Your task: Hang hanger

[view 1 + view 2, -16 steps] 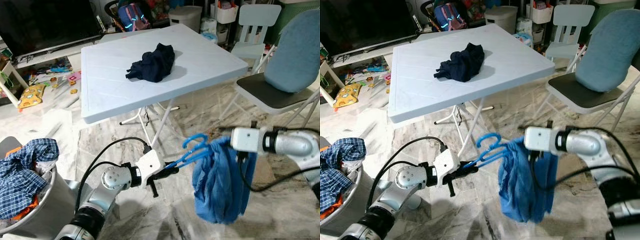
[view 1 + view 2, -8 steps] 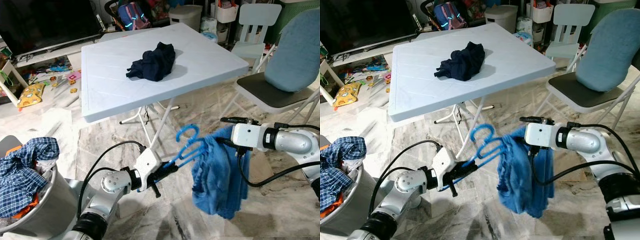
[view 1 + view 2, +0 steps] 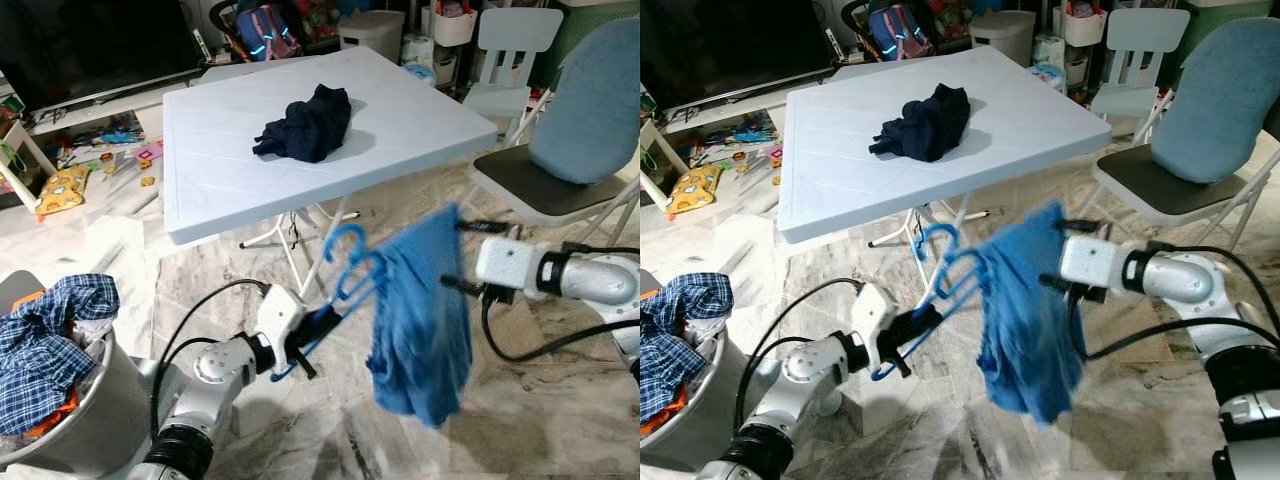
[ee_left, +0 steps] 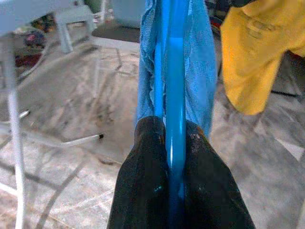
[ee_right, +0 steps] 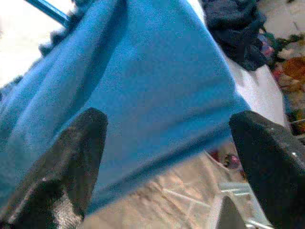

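A white folding worktop (image 3: 230, 190) carries a crumpled dark navy garment (image 3: 305, 125) near its middle. In the air before the worktop's near edge, a bright blue plastic hanger (image 3: 350, 268), hook tilted upward, bears a bunched blue cloth (image 3: 420, 320) hanging limp. The left claw (image 3: 318, 328) is clamped on the hanger's bar, while the right claw (image 3: 450, 255) stands spread wide just beside the cloth.

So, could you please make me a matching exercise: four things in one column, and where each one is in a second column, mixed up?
Things:
1. blue hanger
2. dark garment
3. checked shirt
4. blue cloth

Places:
A. on the white table
B. in the grey basket
C. pinched in the left tool
D. draped on the hanger, before the open right tool

Pairs: 1-C, 2-A, 3-B, 4-D
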Tool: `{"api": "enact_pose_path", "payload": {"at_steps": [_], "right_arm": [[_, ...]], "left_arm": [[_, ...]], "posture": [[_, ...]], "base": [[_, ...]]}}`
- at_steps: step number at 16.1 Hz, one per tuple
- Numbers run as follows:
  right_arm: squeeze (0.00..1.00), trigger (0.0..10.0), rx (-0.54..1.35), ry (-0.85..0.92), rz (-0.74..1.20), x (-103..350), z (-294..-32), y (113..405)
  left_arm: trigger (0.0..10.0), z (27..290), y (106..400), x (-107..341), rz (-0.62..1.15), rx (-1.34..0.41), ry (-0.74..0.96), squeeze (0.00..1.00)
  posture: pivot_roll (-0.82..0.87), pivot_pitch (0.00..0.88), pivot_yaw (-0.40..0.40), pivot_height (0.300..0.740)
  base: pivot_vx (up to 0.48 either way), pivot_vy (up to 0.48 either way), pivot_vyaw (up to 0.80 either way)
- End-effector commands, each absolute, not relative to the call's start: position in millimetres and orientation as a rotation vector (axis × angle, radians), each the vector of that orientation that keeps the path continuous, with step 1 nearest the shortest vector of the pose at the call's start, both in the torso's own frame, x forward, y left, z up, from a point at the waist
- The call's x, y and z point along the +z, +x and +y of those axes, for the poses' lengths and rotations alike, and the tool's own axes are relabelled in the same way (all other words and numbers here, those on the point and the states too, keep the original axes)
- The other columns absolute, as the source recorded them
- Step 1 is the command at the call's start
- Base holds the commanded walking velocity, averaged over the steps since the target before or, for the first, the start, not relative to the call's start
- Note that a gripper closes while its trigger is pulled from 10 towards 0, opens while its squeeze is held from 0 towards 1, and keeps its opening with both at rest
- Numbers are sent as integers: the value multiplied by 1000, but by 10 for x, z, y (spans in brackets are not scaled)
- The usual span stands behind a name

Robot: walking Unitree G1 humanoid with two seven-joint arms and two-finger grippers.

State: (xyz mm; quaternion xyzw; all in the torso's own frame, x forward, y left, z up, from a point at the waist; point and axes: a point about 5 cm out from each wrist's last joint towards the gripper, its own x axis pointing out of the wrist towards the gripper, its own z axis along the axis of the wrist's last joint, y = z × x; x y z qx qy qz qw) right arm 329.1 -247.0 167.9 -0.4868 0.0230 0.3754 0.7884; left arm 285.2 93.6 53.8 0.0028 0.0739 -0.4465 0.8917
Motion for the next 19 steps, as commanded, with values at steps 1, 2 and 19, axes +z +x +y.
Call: {"api": "enact_pose_path", "payload": {"at_steps": [1,2,19], "right_arm": [[1000,10000,736,-1014,40,1733,-2509,3337],[1000,10000,714,-985,48,1706,-2519,3333],[0,0,370,-274,131,1053,-1709,3338]], "left_arm": [[0,970,2929,624,123,-899,-8,0],[0,965,2935,628,123,-893,-16,0],[0,871,2878,799,90,-967,-69,0]], "posture": [[-249,0,132,740],[-252,0,133,740],[-231,0,135,740]], "base": [[0,0,0],[0,0,0],[0,0,0]]}}
